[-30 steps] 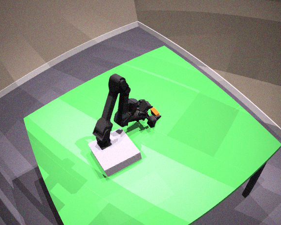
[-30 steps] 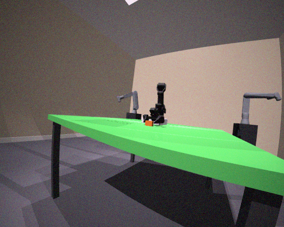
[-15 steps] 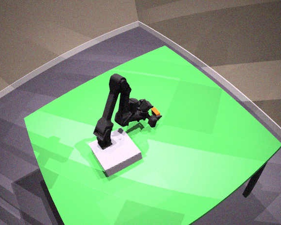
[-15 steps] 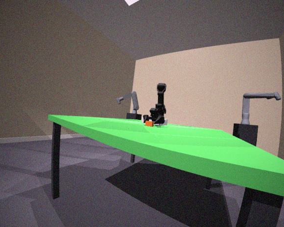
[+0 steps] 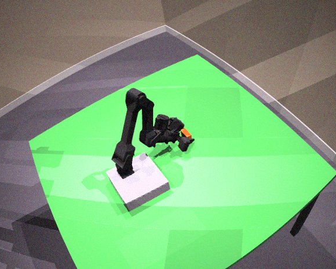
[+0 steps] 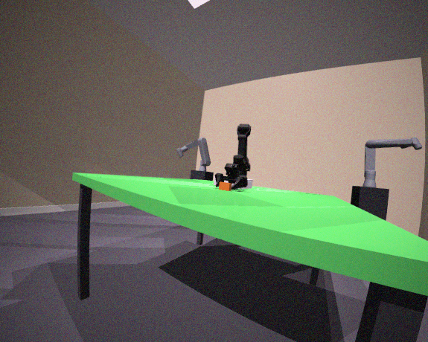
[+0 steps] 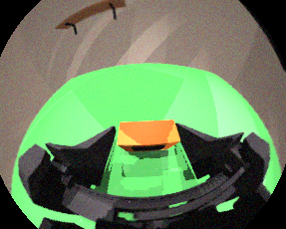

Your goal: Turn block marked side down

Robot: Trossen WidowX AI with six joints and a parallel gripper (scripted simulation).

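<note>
The orange block [image 5: 186,133] [image 6: 225,186] [image 7: 148,130] appears to rest flat on the green table [image 5: 252,178] [image 6: 246,215] [image 7: 130,92]. In the wrist view its upper face is plain orange, and the dark mark [image 7: 146,147] shows as a narrow strip on the side facing the arm. The underside is hidden. My gripper [image 5: 187,133] [image 7: 145,127] is open wide, low over the table, with one fingertip at each side of the block. Nothing is gripped; the wrist view shows a small gap at the left fingertip, while contact at the right one is hard to tell.
The arm stands on a white base [image 5: 144,182] behind the gripper. Two grey arms [image 6: 205,152] [image 6: 370,163] stand on dark pedestals beyond the table. A brown shelf [image 7: 92,14] hangs on the wall in the wrist view.
</note>
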